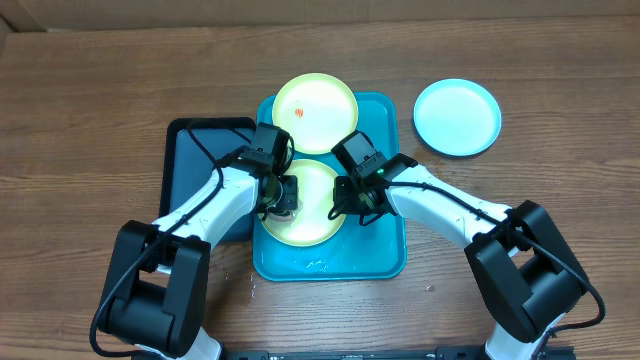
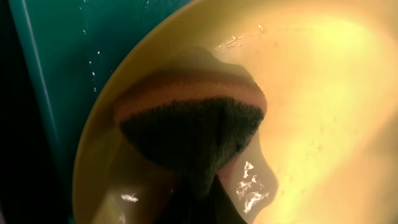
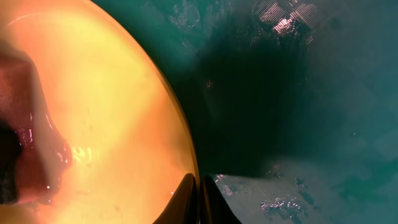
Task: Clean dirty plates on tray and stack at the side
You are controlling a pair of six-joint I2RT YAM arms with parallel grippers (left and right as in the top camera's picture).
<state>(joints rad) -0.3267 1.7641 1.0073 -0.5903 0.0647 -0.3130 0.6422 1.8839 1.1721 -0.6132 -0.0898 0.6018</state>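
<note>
Wood-grain table (image 1: 80,90) beneath all items. At centre, lying on it: teal tray (image 1: 392,262), wet in patches. Touching or just beside its left edge: smaller dark tray (image 1: 195,150).

Three round plates noted. Far yellow-green plate (image 1: 315,110) at the tray's back end, overhanging the rim. Near yellow-green plate (image 1: 318,212) on the tray's middle, between both arms, glistening with water. Light blue plate (image 1: 457,117) off the tray, on bare table to the right, apart from the others.

Left gripper (image 1: 283,197) lowered over the near plate's left half, clamped on a sponge (image 2: 193,118), dark scouring face over orange layer, pressed flat to the plate. Right gripper (image 3: 199,198) at the same plate's right edge, jaws drawn close together, pinching the rim between them.

Smallest item: red-orange smear (image 1: 298,111) on the far plate, left of its centre.
</note>
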